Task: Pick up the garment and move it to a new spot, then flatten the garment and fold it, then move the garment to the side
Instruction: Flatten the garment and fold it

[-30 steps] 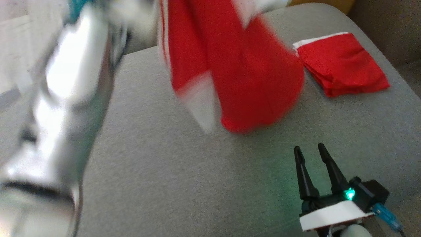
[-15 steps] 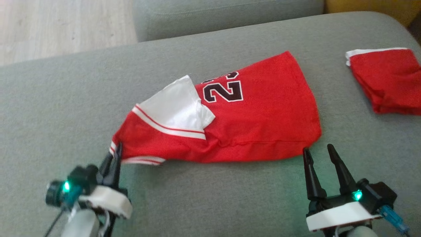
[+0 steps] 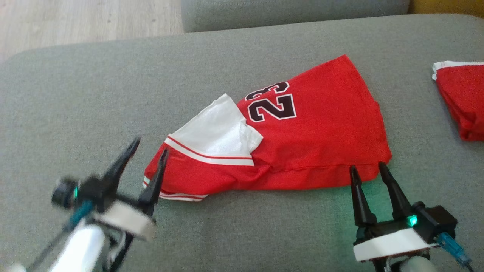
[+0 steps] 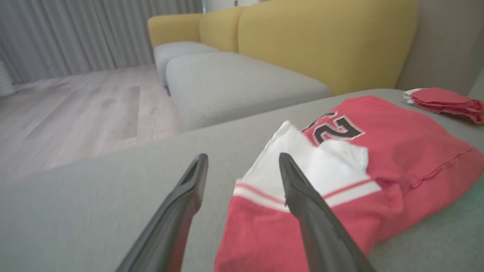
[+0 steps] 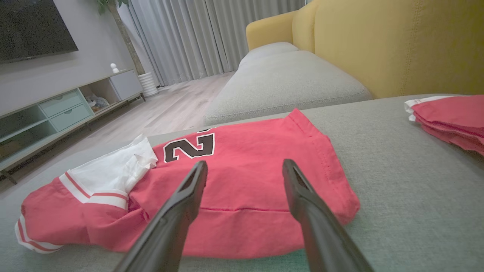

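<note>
- 1 red jersey (image 3: 310,143), rumpled and part-flat, lying mid grey sofa seat (image 3: 75,94).
- 1 folded red stack (image 3: 461,102), well apart, off to the robot's right.
- 2 grippers: left gripper (image 3: 150,145) spread wide, empty, at the sleeve end; right gripper (image 3: 367,166) wide open, empty, tips at the hem.

This is a home living room. A sofa (image 5: 397,45) with a yellow backrest and wide grey seat cushions (image 5: 287,83) stands on a pale wood-plank floor (image 5: 174,109). Long grey curtains (image 5: 211,34) hang down to it. A dark flat television (image 5: 34,26) is mounted on the wall (image 5: 56,71) above a low cabinet (image 5: 64,109) with drawers and open shelves, and a leafy plant (image 5: 109,3) stands beside it.
</note>
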{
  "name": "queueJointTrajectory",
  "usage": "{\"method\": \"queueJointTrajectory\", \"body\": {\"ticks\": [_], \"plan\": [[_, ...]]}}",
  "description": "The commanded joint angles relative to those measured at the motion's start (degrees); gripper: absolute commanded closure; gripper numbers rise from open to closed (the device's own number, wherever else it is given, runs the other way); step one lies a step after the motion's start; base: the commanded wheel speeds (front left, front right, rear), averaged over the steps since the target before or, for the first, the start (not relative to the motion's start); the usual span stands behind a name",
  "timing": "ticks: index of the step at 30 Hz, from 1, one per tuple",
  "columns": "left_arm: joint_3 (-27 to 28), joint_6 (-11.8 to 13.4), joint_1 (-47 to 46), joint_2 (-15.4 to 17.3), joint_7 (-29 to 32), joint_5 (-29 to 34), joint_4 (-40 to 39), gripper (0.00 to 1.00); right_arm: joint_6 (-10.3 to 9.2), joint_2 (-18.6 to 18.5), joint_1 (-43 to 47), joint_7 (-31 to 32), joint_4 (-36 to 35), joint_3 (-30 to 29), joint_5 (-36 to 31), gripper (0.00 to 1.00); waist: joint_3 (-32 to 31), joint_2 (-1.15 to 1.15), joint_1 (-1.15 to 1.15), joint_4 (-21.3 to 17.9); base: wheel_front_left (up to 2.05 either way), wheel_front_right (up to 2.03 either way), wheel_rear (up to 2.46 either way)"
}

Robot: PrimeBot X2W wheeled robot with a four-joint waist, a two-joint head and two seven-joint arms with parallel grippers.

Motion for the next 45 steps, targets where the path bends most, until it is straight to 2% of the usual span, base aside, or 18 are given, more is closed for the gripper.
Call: {"method": "queueJointTrajectory", "body": {"ticks": [1, 5, 7, 10, 14, 21, 27, 36, 37, 38, 39, 40, 45], "plan": [[1.4, -0.9, -5.8, 2.6, 1.8, 0.1, -4.1, 0.0, -0.05, -0.3, -2.0, -0.2, -1.8, 1.3, -0.3, 0.0, 0.5, 0.0, 0.0, 0.1, 0.0, 0.0, 0.0], [-4.2, -2.9, -14.9, 7.3, 12.2, -3.9, -10.3, 0.0, -0.05, -0.3, -3.4, -0.2, -1.5, 2.3, -0.7, 0.0, 2.2, 0.0, 0.0, -0.6, 0.0, 0.0, 0.0], [-9.4, -3.0, -20.5, 9.8, 17.4, -8.7, -12.1, 0.0, -0.05, -0.3, -4.3, -0.2, -1.4, 2.9, -0.9, 0.0, 3.3, 0.0, 0.0, -1.3, 0.0, 0.0, 0.0], [-15.7, -3.0, -29.0, 13.6, 23.1, -16.0, -11.8, 0.0, -0.05, -0.3, -5.9, -0.2, -1.3, 3.9, -1.1, 0.0, 5.3, 0.0, 0.0, -2.9, 0.0, 0.0, 0.0], [-21.7, -3.0, -37.3, 16.2, 28.2, -24.8, -8.8, 0.0, -0.05, -0.3, -7.7, -0.2, -1.3, 4.5, -1.0, 0.0, 7.7, 0.0, 0.0, -5.3, 0.0, 0.0, 0.0], [-28.5, -3.1, -44.1, 18.4, 31.0, -35.0, -2.8, 0.0, -0.05, -0.3, -9.6, -0.2, -1.7, 5.0, -0.4, 0.0, 10.6, 0.0, 0.0, -8.7, 0.0, 0.0, 0.0], [-33.3, -3.1, -46.8, 20.1, 30.3, -38.3, 1.0, 0.0, -0.05, -0.3, -10.1, -0.2, -1.8, 5.6, -0.3, 0.0, 11.7, 0.0, 0.0, -10.4, 0.0, 0.0, 0.0], [-39.0, -3.1, -49.9, 20.7, 29.4, -42.9, 3.3, 0.0, -0.05, -0.3, -10.1, -0.2, -2.0, 5.3, -0.2, 0.0, 12.5, 0.0, 0.0, -10.9, 0.0, 0.0, 0.0], [-39.5, -3.1, -50.2, 20.8, 29.2, -43.3, 3.4, 0.11, -0.05, -0.3, -10.1, -0.2, -2.0, 5.2, -0.2, 0.0, 12.5, 0.0, 0.0, -10.8, 0.0, 0.0, 0.0], [-40.0, -3.1, -50.4, 20.9, 29.1, -43.7, 3.5, 0.42, -0.05, -0.3, -10.0, -0.2, -2.0, 5.2, -0.2, 0.0, 12.5, 0.0, 0.0, -10.8, 0.0, 0.0, 0.0], [-40.5, -3.1, -50.7, 21.0, 28.7, -44.0, 3.4, 0.63, -0.05, -0.3, -10.0, -0.2, -2.0, 5.1, -0.2, 0.0, 12.4, 0.0, 0.0, -10.8, 0.0, 0.0, 0.0], [-41.0, -3.1, -50.9, 21.1, 28.3, -44.2, 3.4, 1.0, -0.05, -0.3, -9.9, -0.2, -2.0, 5.1, -0.2, 0.0, 12.4, 0.0, 0.0, -10.7, 0.0, 0.0, 0.0], [-43.8, -3.1, -51.9, 21.6, 26.3, -45.7, 2.6, 1.0, -0.05, -0.3, -9.6, -0.2, -1.7, 5.0, -0.3, 0.0, 11.5, 0.0, 0.0, -10.0, 0.0, 0.0, 0.0]]}}
